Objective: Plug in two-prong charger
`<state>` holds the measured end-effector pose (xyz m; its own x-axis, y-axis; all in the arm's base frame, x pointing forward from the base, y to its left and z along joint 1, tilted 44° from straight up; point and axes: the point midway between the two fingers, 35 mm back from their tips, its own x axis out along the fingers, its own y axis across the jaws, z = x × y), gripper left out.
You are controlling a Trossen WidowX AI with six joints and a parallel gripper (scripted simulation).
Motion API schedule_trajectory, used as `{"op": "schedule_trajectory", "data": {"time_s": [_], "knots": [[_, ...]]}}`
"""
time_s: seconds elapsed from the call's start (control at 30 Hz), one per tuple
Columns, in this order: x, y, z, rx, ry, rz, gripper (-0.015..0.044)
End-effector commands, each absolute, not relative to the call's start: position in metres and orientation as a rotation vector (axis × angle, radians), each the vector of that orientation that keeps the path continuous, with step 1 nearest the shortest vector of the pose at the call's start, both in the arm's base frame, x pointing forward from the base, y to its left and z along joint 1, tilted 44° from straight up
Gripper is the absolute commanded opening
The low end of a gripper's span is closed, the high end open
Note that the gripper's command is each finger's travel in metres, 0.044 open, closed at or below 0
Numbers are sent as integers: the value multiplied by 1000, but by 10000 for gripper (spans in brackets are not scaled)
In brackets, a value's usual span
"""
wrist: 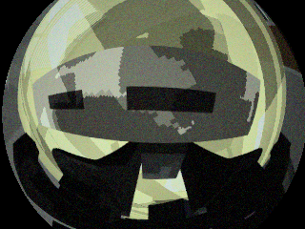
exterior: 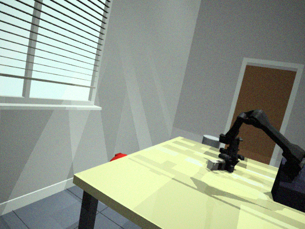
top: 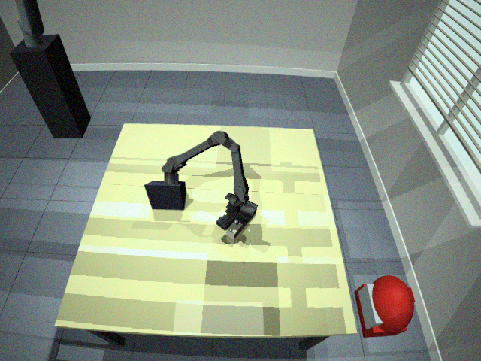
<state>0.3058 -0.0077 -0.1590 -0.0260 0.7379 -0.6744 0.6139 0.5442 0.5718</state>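
A grey power strip [top: 232, 234] [exterior: 212, 165] [wrist: 102, 125] sits on the table beside the gripper. In the wrist view it lies across the picture, with a short dark rectangle [wrist: 66, 99] at the left and a longer one [wrist: 171, 99] near the middle; I cannot tell outlet holes in them. My gripper [wrist: 159, 139] is shut on the charger [wrist: 162, 163], a dark block between the fingers at the strip's near edge. The top and exterior views show the gripper low over the table, close against the strip. The charger's prongs are hidden, and I cannot tell if they touch the strip.
The pale yellow table [top: 140, 291] [exterior: 118, 182] carries bands of light and shadow. The arm's dark base block [top: 167, 195] [exterior: 288, 194] stands on it, left of the gripper in the top view. A red object [top: 392, 304] is beyond the table's right edge there.
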Motion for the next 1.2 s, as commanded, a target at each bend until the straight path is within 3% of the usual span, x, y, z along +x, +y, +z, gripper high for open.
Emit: {"op": "schedule_trajectory", "data": {"time_s": [0.0, 1.17], "knots": [[315, -16, -161, 1116, 1686, 138, 0], [312, -13, -160, 1116, 1686, 138, 0]]}}
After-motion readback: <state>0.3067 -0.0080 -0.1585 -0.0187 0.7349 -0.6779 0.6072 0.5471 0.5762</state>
